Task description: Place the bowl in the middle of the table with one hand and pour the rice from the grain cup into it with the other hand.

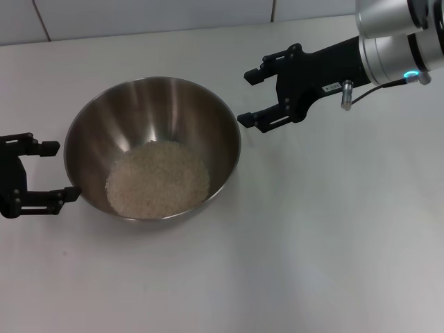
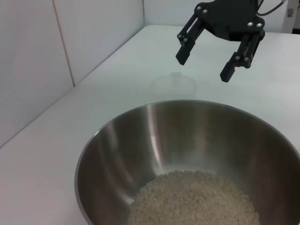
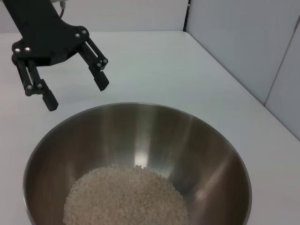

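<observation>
Rice [image 1: 157,180] covers the bottom of your bowl [image 1: 139,97] mid-table [image 1: 312,243], while your left gripper [image 1: 43,170] and right gripper [image 1: 251,97] flank its rim, both spread wide, holding nothing.

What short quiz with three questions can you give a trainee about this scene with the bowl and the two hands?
1. True or false: the rice lies inside the bowl.
2. The right hand is: A) shut on a cup, B) open and holding nothing, C) down in the rice.
3. Fill in: the left hand is open beside the bowl's ____.

Key: 1 true. 2 B. 3 rim.
</observation>
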